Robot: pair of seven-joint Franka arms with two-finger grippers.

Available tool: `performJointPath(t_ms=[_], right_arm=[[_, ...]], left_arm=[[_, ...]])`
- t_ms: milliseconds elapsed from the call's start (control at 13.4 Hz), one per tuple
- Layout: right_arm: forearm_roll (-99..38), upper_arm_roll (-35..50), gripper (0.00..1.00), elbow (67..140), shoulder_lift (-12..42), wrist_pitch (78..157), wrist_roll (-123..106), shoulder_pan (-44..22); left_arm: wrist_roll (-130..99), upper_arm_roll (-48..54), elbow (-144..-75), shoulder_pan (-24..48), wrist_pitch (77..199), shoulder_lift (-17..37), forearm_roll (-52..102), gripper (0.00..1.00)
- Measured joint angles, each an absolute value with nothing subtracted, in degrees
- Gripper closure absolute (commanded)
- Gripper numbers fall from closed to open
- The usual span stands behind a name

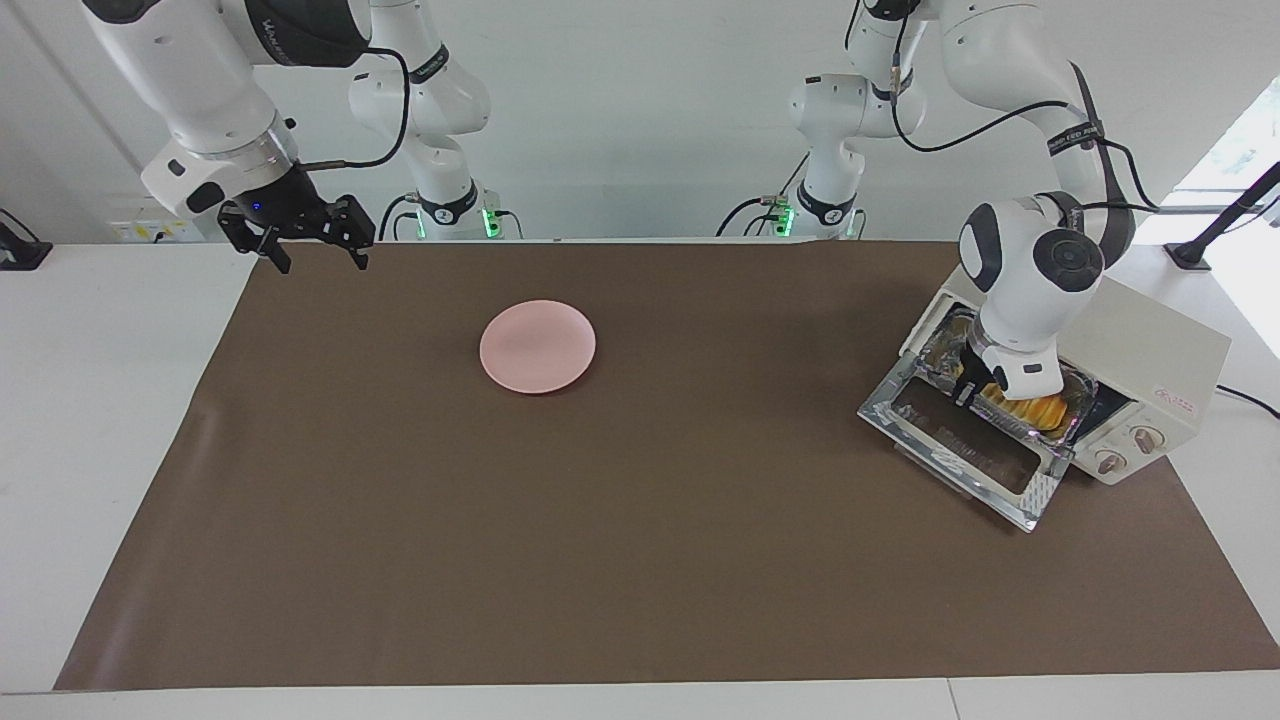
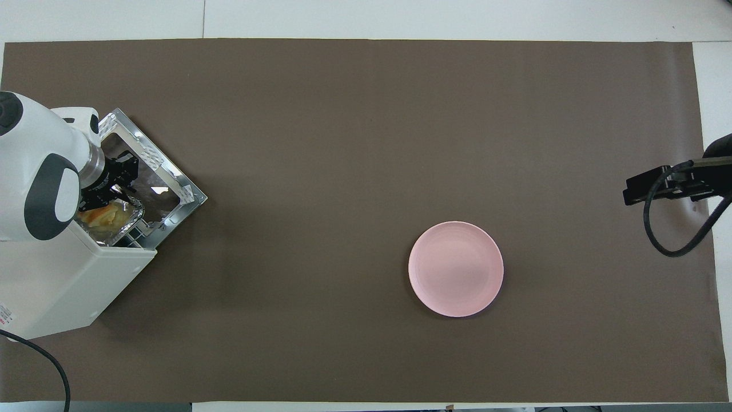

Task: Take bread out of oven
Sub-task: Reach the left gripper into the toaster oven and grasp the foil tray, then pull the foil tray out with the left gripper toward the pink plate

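The table [image 1: 120, 420] carried a brown mat [image 1: 640, 560] over most of its top. At the left arm's end, near the edge closer to the robots, stood the cream-white toaster oven [image 1: 1150, 360], its glass door [image 1: 965, 445] dropped flat onto the mat. A pink plate [image 1: 538, 346] lay on the mat toward the right arm's end, well apart from the oven. In the oven's mouth sat a crinkled foil tray [image 2: 128, 213] with the bread [image 1: 1035, 408] in it. The left claw [image 1: 985, 390] reached into that mouth with fingers drawn together at the bread; actual grip could not be told. The right claw [image 1: 318, 255] waited, spread wide, high over the middle of the mat's end edge.
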State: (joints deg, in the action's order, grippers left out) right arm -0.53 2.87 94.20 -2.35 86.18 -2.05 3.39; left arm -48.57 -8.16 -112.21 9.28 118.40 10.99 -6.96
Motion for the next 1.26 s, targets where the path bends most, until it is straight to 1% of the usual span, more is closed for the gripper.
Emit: performJointPath(t_ms=[223,298,372,595,669,893,1041,1264], right_arm=[[-0.53,2.86,0.0,94.2,-2.35,86.18,-2.05,3.39],[-0.53,2.84,0.0,94.2,-2.35,86.18,-2.05,3.39],[-0.53,2.83,0.0,94.2,-2.35,86.18,-2.05,3.39],[-0.53,2.86,0.0,94.2,-2.35,86.18,-2.05,3.31],[-0.53,2.89,0.0,94.2,-2.35,86.18,-2.05,3.27],[-0.53,2.93,0.0,94.2,-2.35,86.18,-2.05,3.24],[-0.53,2.92,0.0,94.2,-2.35,86.18,-2.05,3.26],[-0.53,2.74,0.0,94.2,-2.35,86.18,-2.05,3.38]], left_arm=[[-47.85,-7.45,-111.31,10.07,118.83,10.99,-7.0,1.0],[-47.23,-7.22,-110.16,11.52,118.89,11.11,-7.01,1.0],[-46.08,-6.96,-108.01,13.69,118.67,11.52,-7.01,1.0],[-37.82,-6.46,-97.7,22.64,116.07,14.87,-7.02,1.0],[-34.8,-6.34,-96.01,25.39,115.4,15.77,-7.0,1.0],[-29.7,-6.17,-96.18,35.38,114.37,18.39,-6.98,1.0],[-29.64,-6.18,-96.39,41.88,113.97,21.4,-6.98,1.0],[-31.17,-6.27,-96.63,47.3,113.94,24.94,-6.98,1.0]])
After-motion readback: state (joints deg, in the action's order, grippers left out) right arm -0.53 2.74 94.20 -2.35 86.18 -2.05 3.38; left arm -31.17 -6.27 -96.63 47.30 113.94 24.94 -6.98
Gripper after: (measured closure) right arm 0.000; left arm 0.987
